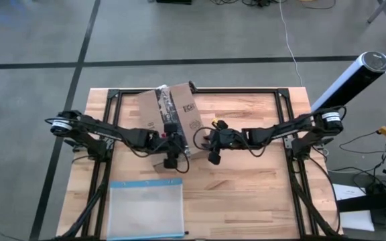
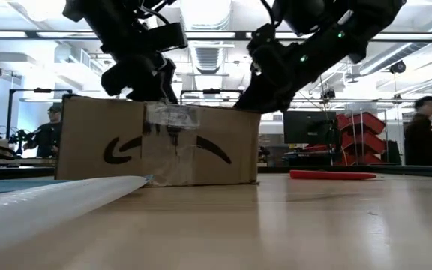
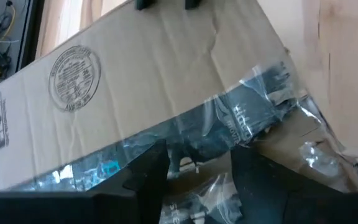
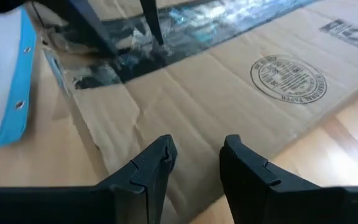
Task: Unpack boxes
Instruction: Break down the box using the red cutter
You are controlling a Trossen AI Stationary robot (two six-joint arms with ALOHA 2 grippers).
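Observation:
The brown cardboard box [image 1: 173, 115] lies flat at the table's middle, with its taped seam [image 3: 241, 118] facing up. My left gripper [image 3: 197, 171] is open above the seam, close to the box's near end, both fingers over the tape, spaced along it. My right gripper [image 4: 197, 155] is open too. It hangs over the box's right top flap [image 4: 229, 93], close to the box's right edge [image 2: 250, 109]. In the high view both grippers, left [image 1: 171, 142] and right [image 1: 206, 144], stand at the box's near end. My left gripper points down at the taped seam [image 4: 160, 50]; in the right wrist view a dark fingertip [image 4: 153, 28] reaches the tape there, but I cannot tell whether it touches. My right gripper slants down over the right flap, and contact cannot be told either.
A clear plastic pouch with a blue edge [image 1: 146, 207] lies near the table's front left. A small red tool [image 2: 332, 175] lies on the wood to the right of the box. Black frame rails [image 1: 112, 100] run along the table's sides and far edge.

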